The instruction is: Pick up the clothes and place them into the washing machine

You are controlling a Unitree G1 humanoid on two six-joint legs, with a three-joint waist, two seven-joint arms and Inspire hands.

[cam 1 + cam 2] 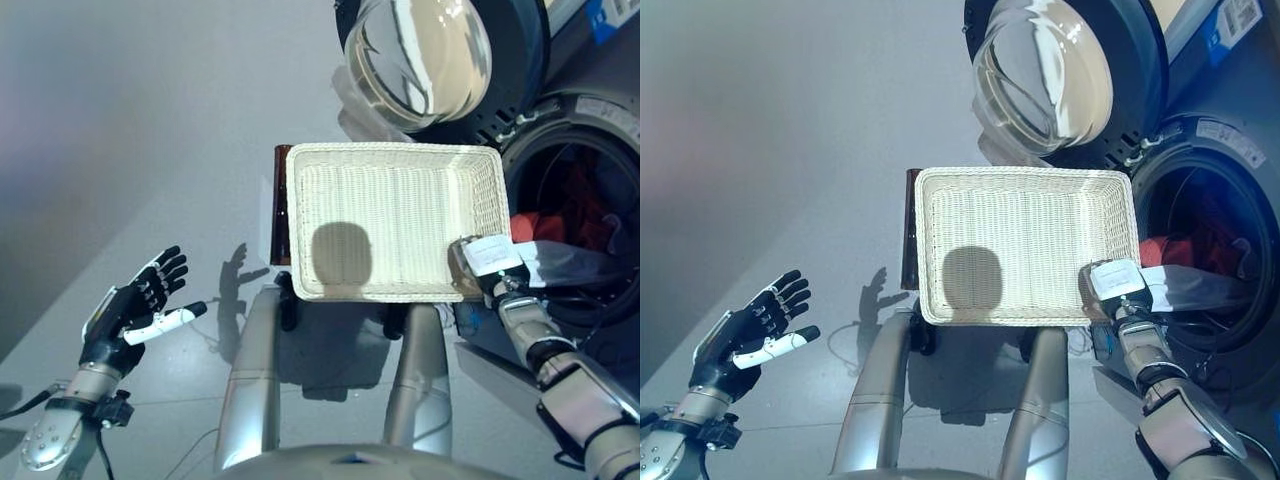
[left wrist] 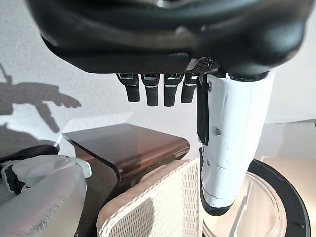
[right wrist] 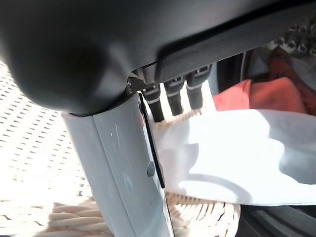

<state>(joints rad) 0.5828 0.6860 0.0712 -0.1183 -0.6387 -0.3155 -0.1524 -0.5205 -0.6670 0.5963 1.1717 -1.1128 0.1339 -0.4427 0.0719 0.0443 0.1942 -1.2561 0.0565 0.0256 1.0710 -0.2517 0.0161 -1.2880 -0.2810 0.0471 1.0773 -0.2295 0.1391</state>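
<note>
The shallow wicker basket point(image 1: 390, 150) rests empty on the low dark brown box point(image 1: 280, 200). My right hand point(image 1: 480, 265) is at its near right corner, with the thumb point(image 3: 123, 163) inside and the fingers point(image 3: 173, 96) open at the rim. A white cloth point(image 1: 565, 262) lies from that corner into the washing machine's drum point(image 1: 580, 170), where red clothes point(image 1: 535, 225) lie. The cloth shows past the fingers in the right wrist view point(image 3: 232, 153). My left hand point(image 1: 135, 310) is open and empty above the floor at the lower left.
The machine's round glass door point(image 1: 420, 55) stands open above the basket's far edge. The machine's dark front fills the right side. Grey floor point(image 1: 120, 120) spreads to the left of the box.
</note>
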